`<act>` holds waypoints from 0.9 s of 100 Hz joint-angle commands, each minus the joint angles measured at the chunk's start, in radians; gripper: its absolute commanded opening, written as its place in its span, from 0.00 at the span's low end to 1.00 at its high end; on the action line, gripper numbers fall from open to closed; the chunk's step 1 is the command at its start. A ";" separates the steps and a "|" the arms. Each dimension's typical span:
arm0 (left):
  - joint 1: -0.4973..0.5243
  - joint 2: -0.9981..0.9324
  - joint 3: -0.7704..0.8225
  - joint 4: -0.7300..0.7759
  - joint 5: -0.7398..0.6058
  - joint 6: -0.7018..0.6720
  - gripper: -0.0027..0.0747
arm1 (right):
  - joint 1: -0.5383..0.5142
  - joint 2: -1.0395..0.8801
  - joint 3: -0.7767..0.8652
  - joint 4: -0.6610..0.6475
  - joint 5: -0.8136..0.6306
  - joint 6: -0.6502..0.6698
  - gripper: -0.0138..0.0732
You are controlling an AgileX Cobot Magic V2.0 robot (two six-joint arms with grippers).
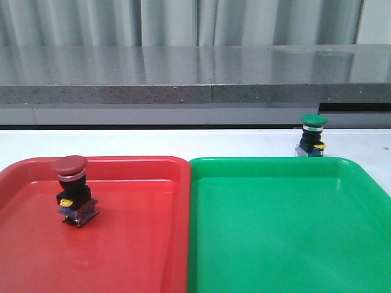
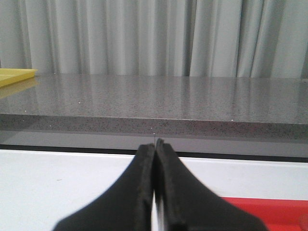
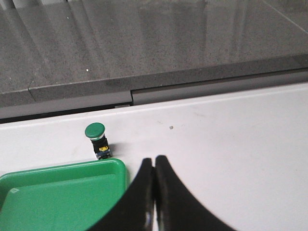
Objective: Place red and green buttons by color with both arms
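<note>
Green push-button [image 1: 313,135] upright on the table just beyond the green tray [image 1: 287,232], both grippers [image 2: 155,187] [image 3: 154,192] closed and empty; light, rigid, probably best pinched across its black body.

Black left pincer [image 2: 154,147], black right pincer [image 3: 154,161], smooth tapered fingers

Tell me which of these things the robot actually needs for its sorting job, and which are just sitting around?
Part of the job:
- dark-red mushroom-cap push button, standing in the red plastic tray
- green mushroom-cap push button, on the white table beyond the green plastic tray
- left gripper and right gripper, both closed

Just lying about:
- yellow tray on the grey speckled counter
- pale curtain
</note>
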 commanded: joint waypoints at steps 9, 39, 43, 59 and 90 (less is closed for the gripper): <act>0.002 -0.031 0.010 -0.007 -0.076 0.000 0.01 | 0.012 0.158 -0.100 -0.014 -0.066 0.000 0.09; 0.002 -0.031 0.010 -0.007 -0.076 0.000 0.01 | 0.098 0.380 -0.145 -0.010 -0.090 0.000 0.09; 0.002 -0.031 0.010 -0.007 -0.076 0.000 0.01 | 0.108 0.409 -0.149 -0.010 -0.090 0.000 0.11; 0.002 -0.031 0.010 -0.007 -0.076 0.000 0.01 | 0.139 0.502 -0.165 -0.007 -0.119 0.000 0.33; 0.002 -0.031 0.010 -0.007 -0.076 0.000 0.01 | 0.157 0.628 -0.205 0.037 -0.228 -0.001 0.69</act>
